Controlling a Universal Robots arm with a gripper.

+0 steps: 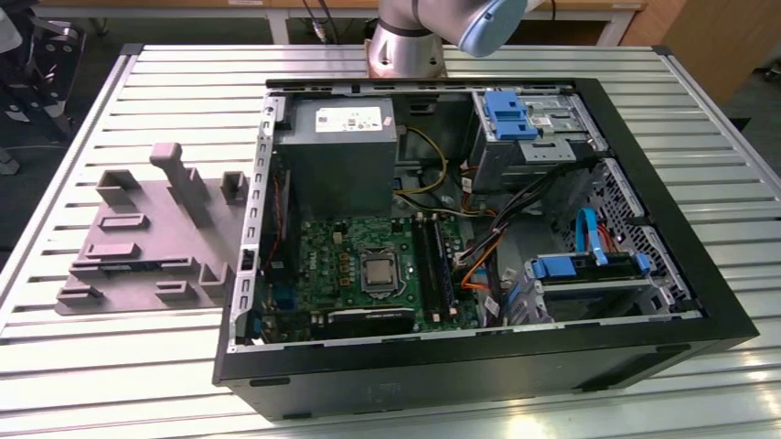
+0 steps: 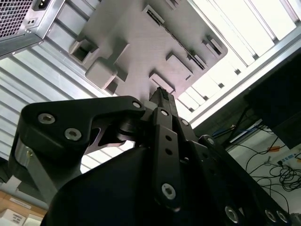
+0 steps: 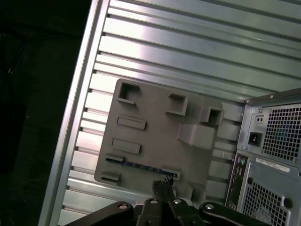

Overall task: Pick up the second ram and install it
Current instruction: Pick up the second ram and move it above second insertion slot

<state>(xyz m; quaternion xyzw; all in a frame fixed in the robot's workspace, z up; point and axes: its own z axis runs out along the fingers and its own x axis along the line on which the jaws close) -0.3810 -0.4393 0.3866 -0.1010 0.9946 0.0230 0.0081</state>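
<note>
The second ram (image 3: 141, 165) is a thin dark stick standing on its long edge in slotted holders near one edge of the grey moulded tray (image 3: 155, 122). In the exterior view the ram (image 1: 137, 265) shows as a dark strip on the tray (image 1: 146, 229), at the exterior view's left of the open computer case (image 1: 488, 366). My gripper (image 3: 161, 184) hangs well above the tray, roughly over the ram, with its fingers pressed together and nothing between them. The second wrist view shows the same closed gripper (image 2: 161, 95) pointing at the tray (image 2: 141, 42).
The case lies open on a slatted metal table (image 1: 123, 366). Inside are the motherboard with long black slots (image 1: 430, 261), a grey power supply (image 1: 336, 151), loose cables (image 1: 488, 247) and blue drive brackets (image 1: 586, 270). The arm's base (image 1: 409, 46) stands behind the case.
</note>
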